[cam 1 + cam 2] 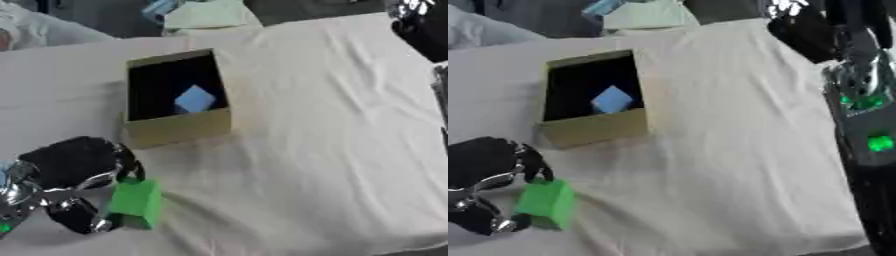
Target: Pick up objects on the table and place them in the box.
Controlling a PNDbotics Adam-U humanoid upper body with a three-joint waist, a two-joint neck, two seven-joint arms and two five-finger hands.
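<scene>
White cloth (pixel 332 150), creased in places, covers the whole table. Open cardboard box (pixel 179 127) sits left of centre on the cloth, tan walls, dark interior, slightly askew to the table edges. Inside it a light blue block (pixel 194 99) lies tilted on a corner, toward the near right part of the box floor. Left hand (pixel 74 175) is at the lower left, near the table's front edge, black with silver joints; fingers and thumb curl round a green block (pixel 137 202), pinching it at its left side and top. Green block is in front of the box, well apart from it, with a shadow beneath; whether it touches the cloth or is just off it cannot be told. Right arm comes in along the right side of the right eye view, with green lights on its housing. Right hand (pixel 807 30) shows at the upper right, over the far right part of the table, dark and partly cut by the picture's edge; whether its fingers are spread or curled cannot be told. Pale folded fabric (pixel 206 15) lies beyond the table's far edge.
</scene>
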